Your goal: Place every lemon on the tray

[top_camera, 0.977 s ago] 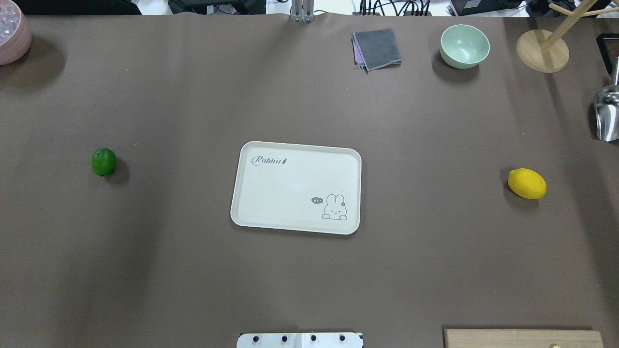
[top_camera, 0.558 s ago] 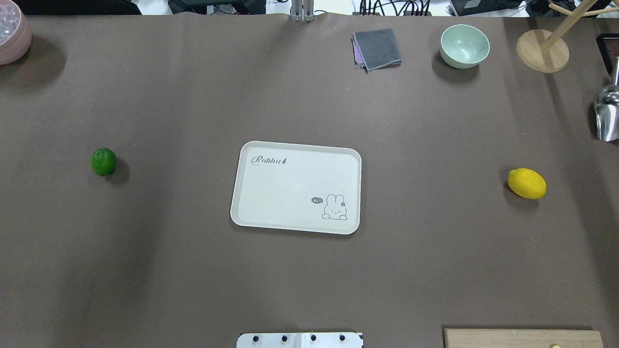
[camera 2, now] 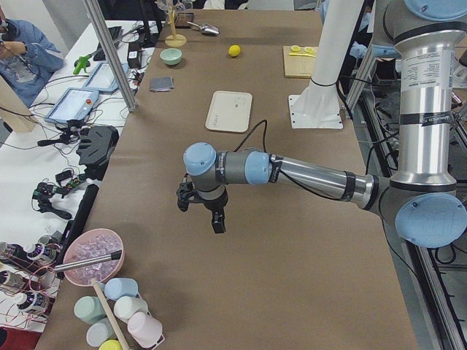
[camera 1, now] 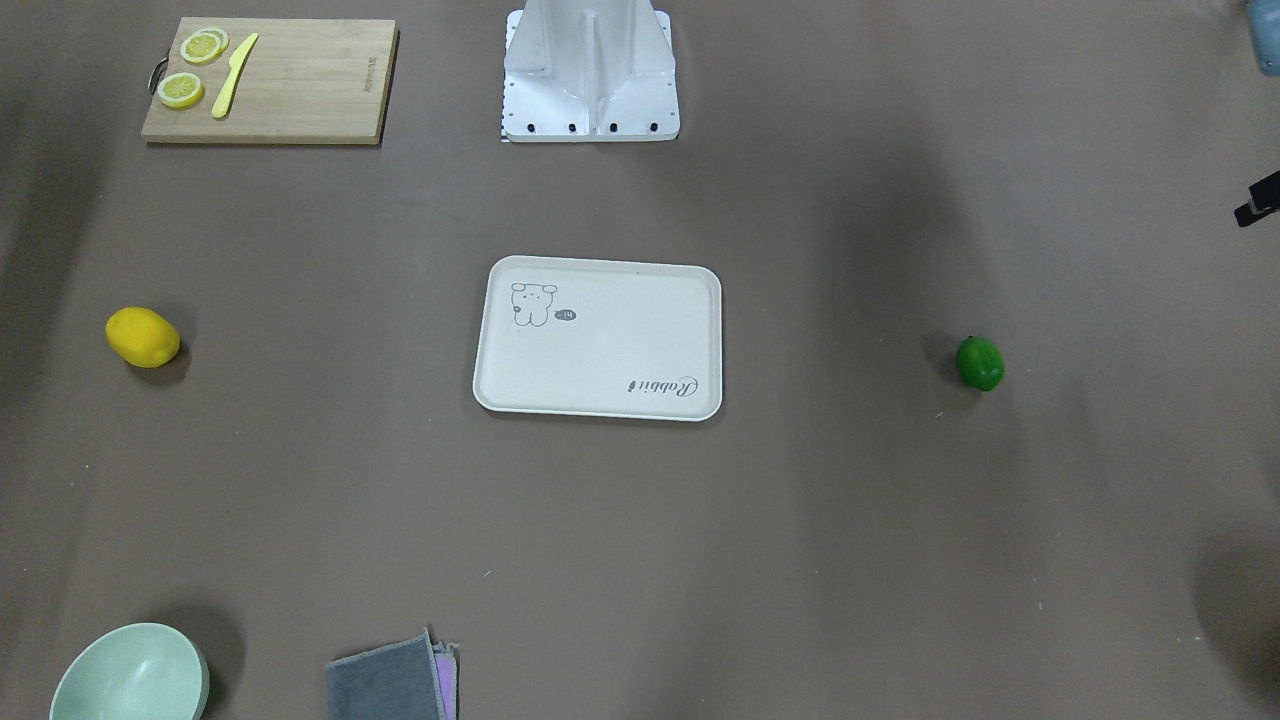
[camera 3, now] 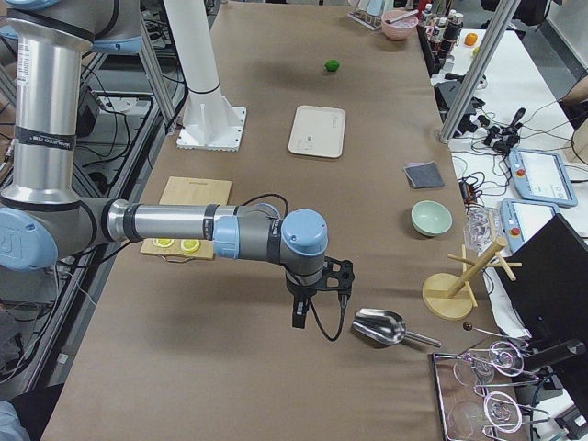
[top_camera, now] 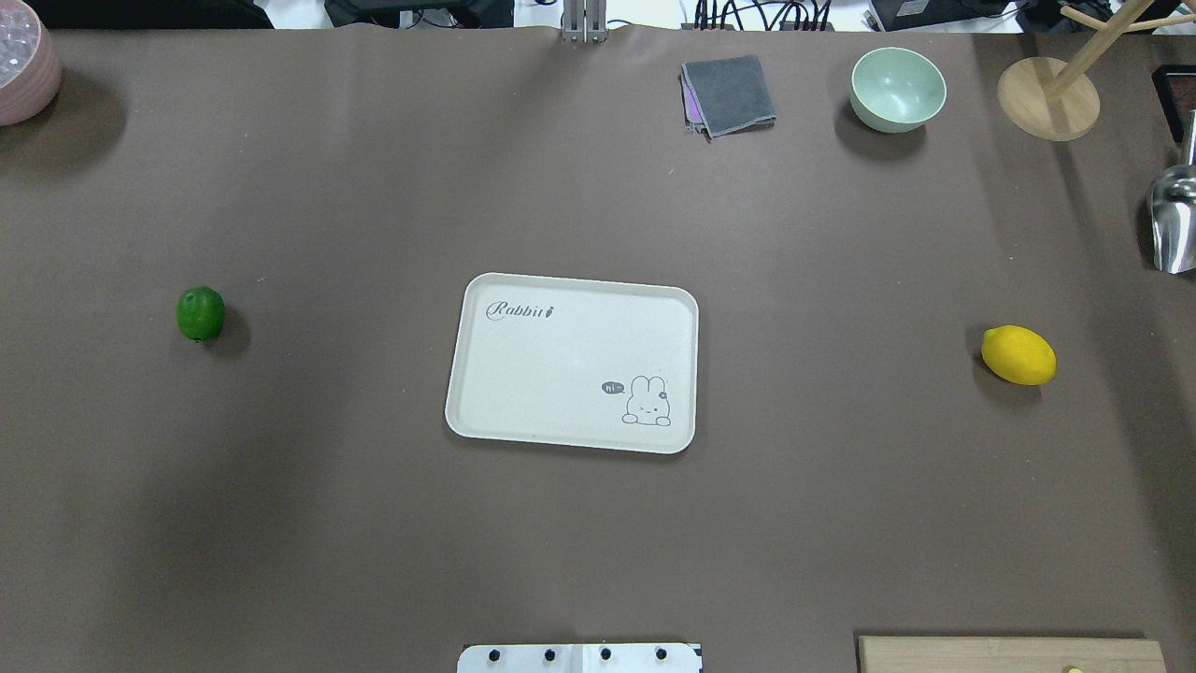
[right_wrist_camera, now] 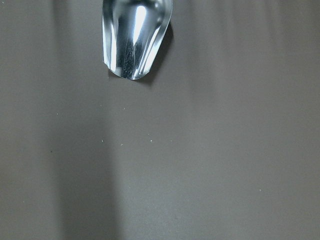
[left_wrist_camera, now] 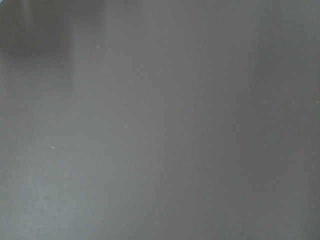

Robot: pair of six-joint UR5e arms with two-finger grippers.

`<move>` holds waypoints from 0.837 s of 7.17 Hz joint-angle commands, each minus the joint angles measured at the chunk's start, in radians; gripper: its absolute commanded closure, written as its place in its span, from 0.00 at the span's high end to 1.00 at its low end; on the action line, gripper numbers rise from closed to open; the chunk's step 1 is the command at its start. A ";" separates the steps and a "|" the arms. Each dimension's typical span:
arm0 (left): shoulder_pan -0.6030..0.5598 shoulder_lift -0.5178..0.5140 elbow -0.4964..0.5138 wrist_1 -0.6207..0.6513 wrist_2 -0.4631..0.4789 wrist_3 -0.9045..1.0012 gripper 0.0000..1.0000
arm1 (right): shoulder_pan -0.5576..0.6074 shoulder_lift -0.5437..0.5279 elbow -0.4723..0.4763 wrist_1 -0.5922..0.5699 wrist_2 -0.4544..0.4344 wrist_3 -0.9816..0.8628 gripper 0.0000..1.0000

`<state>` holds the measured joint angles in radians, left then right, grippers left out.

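The cream-white tray (top_camera: pixel 570 365) lies in the middle of the table with nothing on it; it also shows in the front view (camera 1: pixel 600 340). The green lemon (top_camera: pixel 201 313) lies far to the tray's left on the cloth. The yellow lemon (top_camera: pixel 1018 355) lies far to the tray's right. My left gripper (camera 2: pixel 217 222) shows in the exterior left view and at the front view's right edge, above bare cloth and far from the tray. My right gripper (camera 3: pixel 299 317) shows only in the exterior right view, near the metal scoop (camera 3: pixel 378 326). Both are open.
A wooden cutting board (camera 1: pixel 290 80) with lemon slices and a yellow knife lies near my base (camera 1: pixel 590 70). A pale green bowl (top_camera: pixel 898 89), a grey cloth (top_camera: pixel 729 95), a wooden stand (top_camera: pixel 1047 98) and a pink bowl (top_camera: pixel 23 61) stand along the far edge.
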<state>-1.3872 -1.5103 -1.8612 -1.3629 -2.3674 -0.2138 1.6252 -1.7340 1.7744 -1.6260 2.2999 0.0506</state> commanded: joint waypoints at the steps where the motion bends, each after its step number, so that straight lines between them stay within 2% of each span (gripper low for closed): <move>1: 0.175 -0.008 -0.016 -0.201 -0.001 -0.358 0.98 | -0.002 0.001 -0.004 0.002 -0.002 0.002 1.00; 2: 0.241 -0.011 -0.012 -0.294 0.003 -0.474 0.98 | -0.010 0.005 -0.021 0.009 -0.004 0.002 1.00; 4: 0.316 -0.085 0.019 -0.306 0.011 -0.583 0.97 | -0.077 0.089 -0.015 0.011 -0.022 0.047 1.00; 6: 0.384 -0.230 0.129 -0.303 0.013 -0.682 0.97 | -0.157 0.161 -0.012 0.014 -0.005 0.214 1.00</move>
<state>-1.0510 -1.6606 -1.7910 -1.6653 -2.3565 -0.8359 1.5193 -1.6204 1.7601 -1.6130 2.2880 0.1806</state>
